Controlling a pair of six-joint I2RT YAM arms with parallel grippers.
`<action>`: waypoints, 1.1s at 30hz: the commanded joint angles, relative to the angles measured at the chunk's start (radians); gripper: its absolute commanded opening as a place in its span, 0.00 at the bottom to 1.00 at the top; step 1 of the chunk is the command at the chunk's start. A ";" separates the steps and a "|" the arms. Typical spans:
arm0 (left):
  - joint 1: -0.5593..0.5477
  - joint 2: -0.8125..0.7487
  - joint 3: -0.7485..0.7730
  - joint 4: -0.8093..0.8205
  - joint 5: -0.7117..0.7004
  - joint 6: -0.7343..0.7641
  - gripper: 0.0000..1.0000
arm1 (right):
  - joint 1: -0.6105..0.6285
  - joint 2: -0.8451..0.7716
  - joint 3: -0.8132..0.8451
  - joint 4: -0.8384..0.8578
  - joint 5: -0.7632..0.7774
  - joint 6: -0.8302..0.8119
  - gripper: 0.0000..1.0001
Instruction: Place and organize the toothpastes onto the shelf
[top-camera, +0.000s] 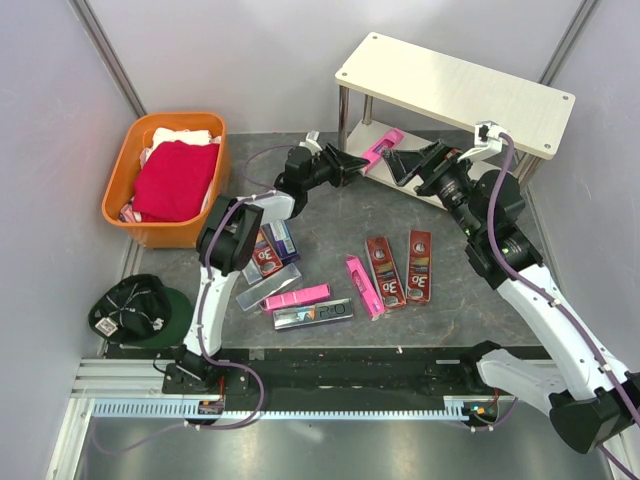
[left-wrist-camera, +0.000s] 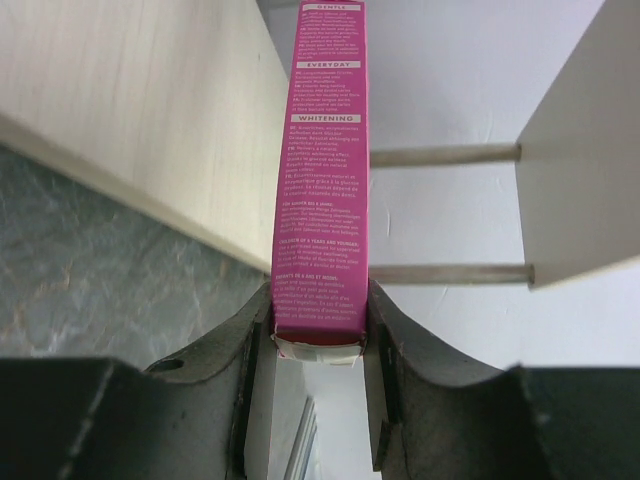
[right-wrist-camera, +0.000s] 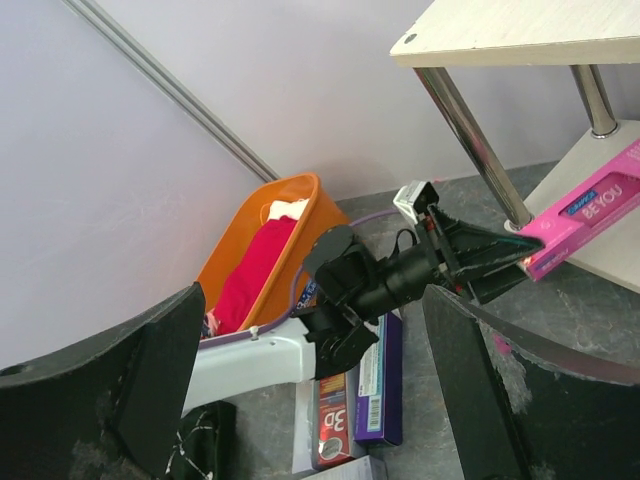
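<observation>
The shelf (top-camera: 455, 90) stands at the back right. My left gripper (top-camera: 362, 165) is shut on the near end of a pink toothpaste carton (top-camera: 383, 148). The carton's far end reaches over the shelf's lower board, under the top board. In the left wrist view the carton (left-wrist-camera: 320, 180) sits between both fingers (left-wrist-camera: 395, 340), between the boards (left-wrist-camera: 130, 110). My right gripper (top-camera: 392, 166) is open and empty, just right of the carton. The right wrist view shows that carton (right-wrist-camera: 590, 210) over the lower board (right-wrist-camera: 610, 262). Several cartons lie on the floor: pink (top-camera: 297, 296), silver (top-camera: 313, 313), dark red (top-camera: 385, 272).
An orange basket (top-camera: 165, 180) with red and white cloths stands at the left. A black cap (top-camera: 135, 310) lies in front of it. More cartons, dark red (top-camera: 266, 255) and purple (top-camera: 283, 240), lie beside the left arm. Two shelf legs (left-wrist-camera: 445, 155) stand on one side of the held carton.
</observation>
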 joint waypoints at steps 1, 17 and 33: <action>-0.006 0.053 0.135 -0.009 -0.133 -0.103 0.02 | -0.006 -0.026 0.042 -0.010 -0.014 -0.024 0.98; 0.001 0.228 0.373 -0.214 -0.221 -0.155 0.10 | -0.006 -0.042 0.035 -0.030 -0.019 -0.027 0.98; 0.001 0.147 0.385 -0.452 -0.139 0.032 0.98 | -0.006 -0.054 0.010 -0.033 -0.029 -0.003 0.98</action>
